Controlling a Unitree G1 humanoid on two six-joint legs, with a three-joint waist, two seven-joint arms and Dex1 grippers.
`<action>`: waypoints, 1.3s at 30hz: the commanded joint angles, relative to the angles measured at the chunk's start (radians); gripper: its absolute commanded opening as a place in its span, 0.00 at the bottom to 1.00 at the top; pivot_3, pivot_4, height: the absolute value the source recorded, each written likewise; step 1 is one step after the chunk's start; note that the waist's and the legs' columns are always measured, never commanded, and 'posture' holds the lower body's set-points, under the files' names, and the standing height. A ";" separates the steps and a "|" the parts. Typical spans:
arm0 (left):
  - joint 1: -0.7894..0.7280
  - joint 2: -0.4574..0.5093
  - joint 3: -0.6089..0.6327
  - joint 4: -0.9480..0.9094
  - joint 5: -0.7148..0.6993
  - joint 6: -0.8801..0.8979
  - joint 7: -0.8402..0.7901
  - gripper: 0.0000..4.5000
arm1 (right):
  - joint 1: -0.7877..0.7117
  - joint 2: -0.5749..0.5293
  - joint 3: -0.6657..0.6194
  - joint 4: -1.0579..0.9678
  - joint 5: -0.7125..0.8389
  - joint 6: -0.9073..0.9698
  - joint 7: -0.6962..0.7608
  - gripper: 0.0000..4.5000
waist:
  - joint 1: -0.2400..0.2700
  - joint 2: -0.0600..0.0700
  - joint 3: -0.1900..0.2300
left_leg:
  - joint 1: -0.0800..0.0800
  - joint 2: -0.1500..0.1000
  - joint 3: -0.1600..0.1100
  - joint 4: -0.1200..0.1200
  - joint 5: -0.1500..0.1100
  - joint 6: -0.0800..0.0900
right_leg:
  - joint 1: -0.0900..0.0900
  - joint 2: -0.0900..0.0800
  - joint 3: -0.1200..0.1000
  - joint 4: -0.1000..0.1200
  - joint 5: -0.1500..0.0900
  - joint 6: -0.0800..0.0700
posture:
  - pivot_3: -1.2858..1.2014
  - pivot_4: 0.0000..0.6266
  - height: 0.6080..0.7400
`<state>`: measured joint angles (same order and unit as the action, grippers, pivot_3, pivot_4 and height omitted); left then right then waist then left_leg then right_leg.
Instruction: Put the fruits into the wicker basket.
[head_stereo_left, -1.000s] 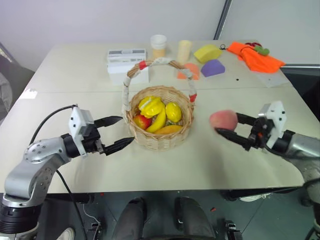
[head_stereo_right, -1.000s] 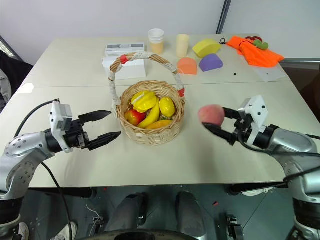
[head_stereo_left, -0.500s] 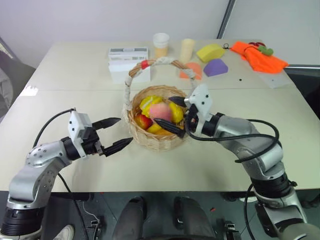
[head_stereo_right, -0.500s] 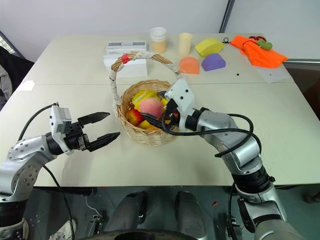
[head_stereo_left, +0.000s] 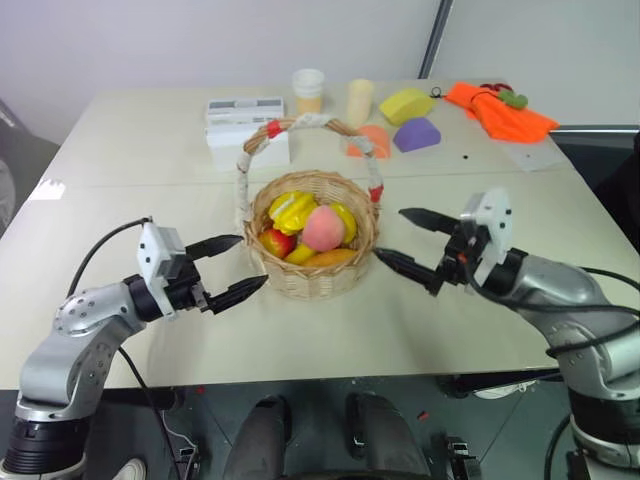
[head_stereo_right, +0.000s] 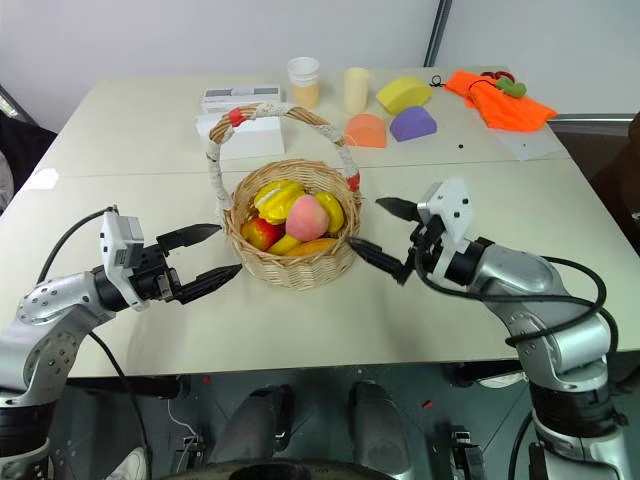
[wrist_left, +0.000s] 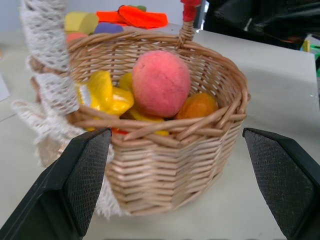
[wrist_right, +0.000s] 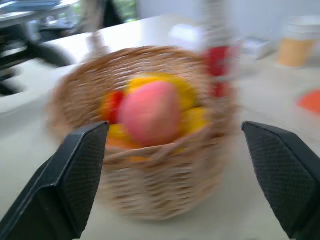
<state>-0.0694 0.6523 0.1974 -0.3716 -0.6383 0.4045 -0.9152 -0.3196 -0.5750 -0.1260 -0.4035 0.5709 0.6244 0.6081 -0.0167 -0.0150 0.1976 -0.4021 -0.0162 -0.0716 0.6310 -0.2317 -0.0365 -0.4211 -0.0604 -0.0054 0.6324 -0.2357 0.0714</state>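
- Since a second ago, the peach (head_stereo_left: 323, 228) has gone from the right gripper (head_stereo_left: 403, 240) into the wicker basket (head_stereo_left: 309, 276); that gripper, fingers apart and empty, sits just right of the basket.
- Left gripper (head_stereo_left: 240, 266) hovers apart, left of the basket.
- Left wrist view: the peach tops the other fruit, the mango (wrist_left: 198, 105) beside it.

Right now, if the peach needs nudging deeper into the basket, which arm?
Right, probably. The right gripper is open beside the basket, on the peach's side; the left gripper faces the handle side.
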 joint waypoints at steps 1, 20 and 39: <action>-0.015 -0.001 0.002 -0.015 -0.016 -0.008 -0.008 1.00 | -0.091 0.064 0.033 0.079 -0.042 -0.056 -0.039 0.99 | 0.002 0.000 0.000 | 0.000 0.001 0.000 0.000 0.000 0.000 | 0.000 0.001 0.000 0.000 0.000 0.000 | 0.52 0.24 1.00; 0.023 -0.022 -0.005 -0.044 -0.009 -0.015 0.037 1.00 | -0.198 0.055 -0.225 0.261 -0.125 -0.174 -0.259 0.01 | 0.009 0.000 0.000 | -0.002 0.007 0.003 0.000 0.000 0.000 | -0.003 0.004 0.002 0.000 0.001 -0.001 | 0.52 0.24 1.00; 0.010 -0.045 0.022 0.072 0.094 -0.050 0.126 1.00 | 0.055 -0.091 -0.365 0.351 -0.169 -0.283 -0.144 0.89 | 0.006 0.001 0.000 | 0.007 0.013 0.013 -0.001 -0.003 0.006 | -0.001 0.014 0.013 0.002 0.003 0.001 | 0.52 0.24 1.00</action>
<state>-0.0656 0.6074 0.1765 -0.3022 -0.5598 0.3909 -0.8097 -0.2755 -0.6410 -0.4280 0.0002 0.3729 0.3644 0.4362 -0.0102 -0.0141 0.1973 -0.3955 -0.0034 -0.0583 0.6299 -0.2350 -0.0306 -0.4223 -0.0468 0.0079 0.6342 -0.2325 0.0720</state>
